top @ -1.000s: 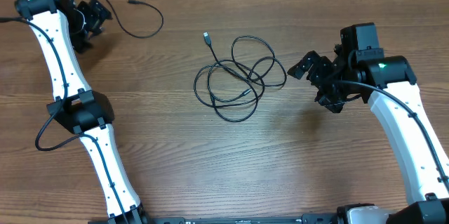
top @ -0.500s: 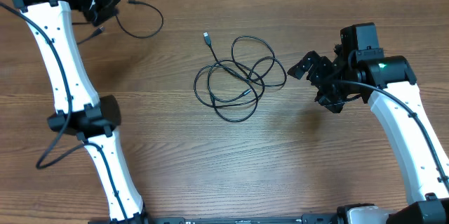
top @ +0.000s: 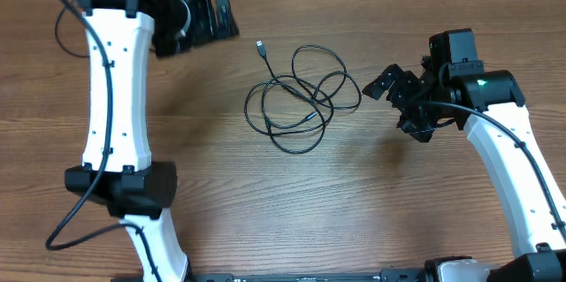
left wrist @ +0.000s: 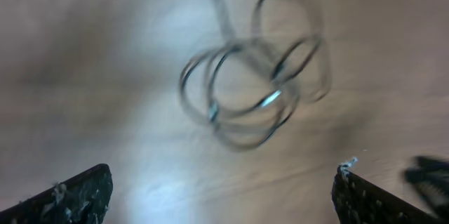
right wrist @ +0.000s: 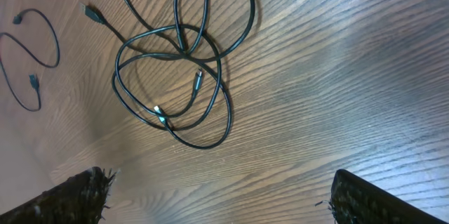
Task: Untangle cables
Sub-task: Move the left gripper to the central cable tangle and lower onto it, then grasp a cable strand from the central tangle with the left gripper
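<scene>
The tangled cables [top: 301,96] lay mid-worktop [top: 354,211], one plug [top: 261,47] poking out at eleven o'clock. The left fingers [left wrist: 74,197] hovered wide apart and empty at ten o'clock of the heap. The right fingers [right wrist: 365,199], equally spread and empty, hovered at three. A separate cord [right wrist: 31,59] lay apart, partly hidden from above by the left arm [top: 115,87].
</scene>
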